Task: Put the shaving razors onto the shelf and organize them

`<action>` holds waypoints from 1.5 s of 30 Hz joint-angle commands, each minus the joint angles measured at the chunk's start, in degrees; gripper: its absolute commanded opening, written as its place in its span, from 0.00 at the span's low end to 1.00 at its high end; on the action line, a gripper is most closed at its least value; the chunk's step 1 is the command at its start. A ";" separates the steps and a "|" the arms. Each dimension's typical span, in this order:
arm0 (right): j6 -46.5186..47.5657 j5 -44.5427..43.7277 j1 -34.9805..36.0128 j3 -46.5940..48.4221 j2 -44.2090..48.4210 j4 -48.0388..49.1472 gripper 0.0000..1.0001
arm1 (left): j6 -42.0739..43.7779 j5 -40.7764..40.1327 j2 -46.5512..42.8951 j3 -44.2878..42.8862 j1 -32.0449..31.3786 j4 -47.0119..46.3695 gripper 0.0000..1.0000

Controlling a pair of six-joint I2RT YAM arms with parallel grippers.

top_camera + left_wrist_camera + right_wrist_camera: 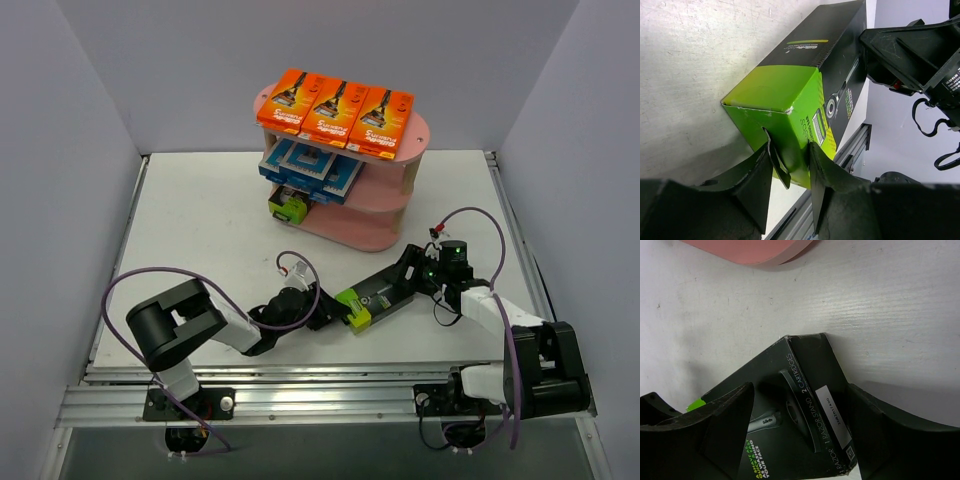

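Right pincer (408, 270) straddles the black-and-lime razor pack (380, 293) at its black end
Left pincer (333, 313) straddles the lime end, half closed, gripping it

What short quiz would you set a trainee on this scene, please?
1. True or false: three orange packs sit on the shelf's top tier.
2. The middle-tier packs are: A orange, B blue, C black.
3. Fill in: the ___ gripper is at the black pack's green end.
Key: 1 true; 2 B; 3 left gripper.
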State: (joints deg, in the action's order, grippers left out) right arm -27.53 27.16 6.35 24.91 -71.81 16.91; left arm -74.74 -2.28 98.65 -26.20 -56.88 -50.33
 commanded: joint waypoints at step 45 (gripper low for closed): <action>-0.42 -1.14 -0.20 3.31 17.32 -13.83 0.69 | 15.50 2.20 -22.62 -3.86 9.60 24.75 0.02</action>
State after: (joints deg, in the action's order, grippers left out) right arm -28.03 26.17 6.42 28.82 -55.75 3.64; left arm -62.72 -0.36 79.15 -26.44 -48.05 -26.20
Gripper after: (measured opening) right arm 0.686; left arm 0.305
